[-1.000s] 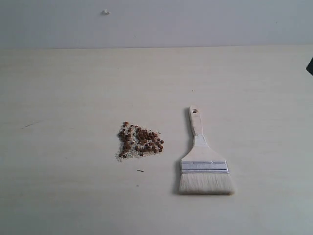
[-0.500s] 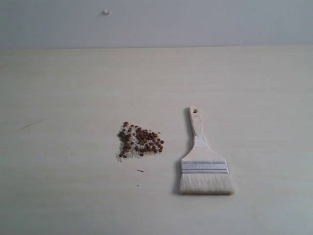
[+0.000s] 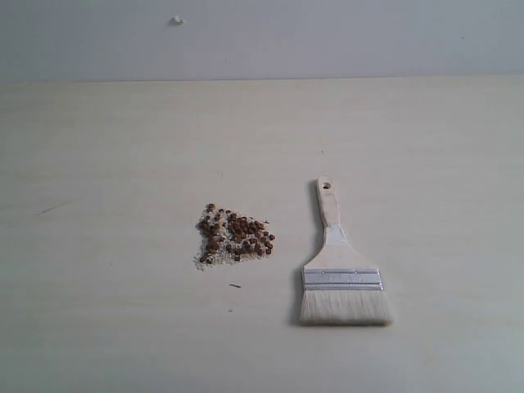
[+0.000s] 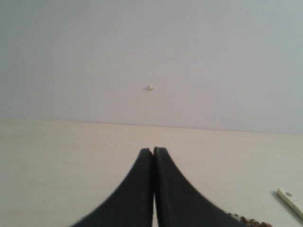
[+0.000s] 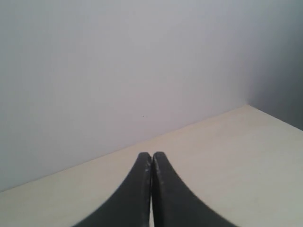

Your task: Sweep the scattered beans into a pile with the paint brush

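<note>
Lying flat on the table, the paint brush rests beside the clustered beans; left gripper and right gripper sit pinched together, empty. Risk: a clumsy grab could flick beans apart.

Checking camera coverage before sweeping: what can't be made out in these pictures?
- Exterior view: both arms are out of frame; the beans are too small to count.
- Left wrist view: the left claw and the frame edge hide most beans; the edge cuts off the paint brush.
- Right wrist view: past the right claw, neither shows.
</note>
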Robot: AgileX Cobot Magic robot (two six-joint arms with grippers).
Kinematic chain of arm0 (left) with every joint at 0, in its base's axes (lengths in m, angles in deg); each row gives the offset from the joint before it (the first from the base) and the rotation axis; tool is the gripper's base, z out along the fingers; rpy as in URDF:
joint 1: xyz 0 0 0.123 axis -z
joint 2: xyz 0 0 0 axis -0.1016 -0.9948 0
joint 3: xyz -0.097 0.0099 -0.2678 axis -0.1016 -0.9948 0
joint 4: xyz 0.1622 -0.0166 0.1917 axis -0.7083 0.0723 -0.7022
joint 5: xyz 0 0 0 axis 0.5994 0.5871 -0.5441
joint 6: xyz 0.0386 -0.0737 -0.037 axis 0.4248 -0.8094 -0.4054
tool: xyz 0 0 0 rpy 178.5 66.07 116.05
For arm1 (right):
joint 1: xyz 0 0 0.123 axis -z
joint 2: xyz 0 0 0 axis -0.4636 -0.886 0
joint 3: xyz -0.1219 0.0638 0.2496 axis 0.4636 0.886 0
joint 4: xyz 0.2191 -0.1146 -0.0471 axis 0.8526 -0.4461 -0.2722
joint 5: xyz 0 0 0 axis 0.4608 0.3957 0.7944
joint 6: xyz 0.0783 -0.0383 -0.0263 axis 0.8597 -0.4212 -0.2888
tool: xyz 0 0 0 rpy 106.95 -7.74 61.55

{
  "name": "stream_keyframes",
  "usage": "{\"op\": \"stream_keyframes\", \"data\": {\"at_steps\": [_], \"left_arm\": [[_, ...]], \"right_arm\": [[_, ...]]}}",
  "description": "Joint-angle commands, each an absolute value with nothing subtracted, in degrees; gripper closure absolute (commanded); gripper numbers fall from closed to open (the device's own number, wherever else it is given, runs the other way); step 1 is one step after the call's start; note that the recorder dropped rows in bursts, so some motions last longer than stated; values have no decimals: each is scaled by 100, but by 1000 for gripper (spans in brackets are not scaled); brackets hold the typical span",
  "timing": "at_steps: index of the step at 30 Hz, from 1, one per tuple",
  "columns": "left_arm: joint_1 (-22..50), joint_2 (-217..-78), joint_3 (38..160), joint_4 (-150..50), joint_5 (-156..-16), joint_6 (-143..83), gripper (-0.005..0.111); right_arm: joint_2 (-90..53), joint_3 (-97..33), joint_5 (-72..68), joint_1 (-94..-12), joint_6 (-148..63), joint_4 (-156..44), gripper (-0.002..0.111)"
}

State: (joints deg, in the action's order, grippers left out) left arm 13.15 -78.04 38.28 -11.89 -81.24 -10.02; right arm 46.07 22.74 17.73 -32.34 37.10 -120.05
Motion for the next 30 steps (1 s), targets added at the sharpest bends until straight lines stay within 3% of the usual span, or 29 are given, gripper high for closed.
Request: {"op": "stream_keyframes", "data": {"at_steps": [1,9,12,15,17,30], "left_arm": [[1354,-7778,3817,-1192,-8116,-1019,107],[1354,-7778,3817,-1192,-8116,-1019,107],[1354,-7778,3817,-1192,-8116,-1019,107],[1354,-7778,3817,-1192,-8116,-1019,107],[1354,-7778,3817,-1192,-8116,-1019,107],[1354,-7778,3817,-1192,-8116,-1019,107]], "right_arm": [[4644,2310,1722,-3232,3668,-12069,108],[4644,2354,-176,-3232,2395,-11546,108],[4644,2519,177,-3232,-163,-8812,108],[4673,2701,608,-3232,-4110,-5565,108],[4797,2833,607,-3232,-5487,-4544,108],[5334,3255,1122,-3232,-4672,-5349,108]]}}
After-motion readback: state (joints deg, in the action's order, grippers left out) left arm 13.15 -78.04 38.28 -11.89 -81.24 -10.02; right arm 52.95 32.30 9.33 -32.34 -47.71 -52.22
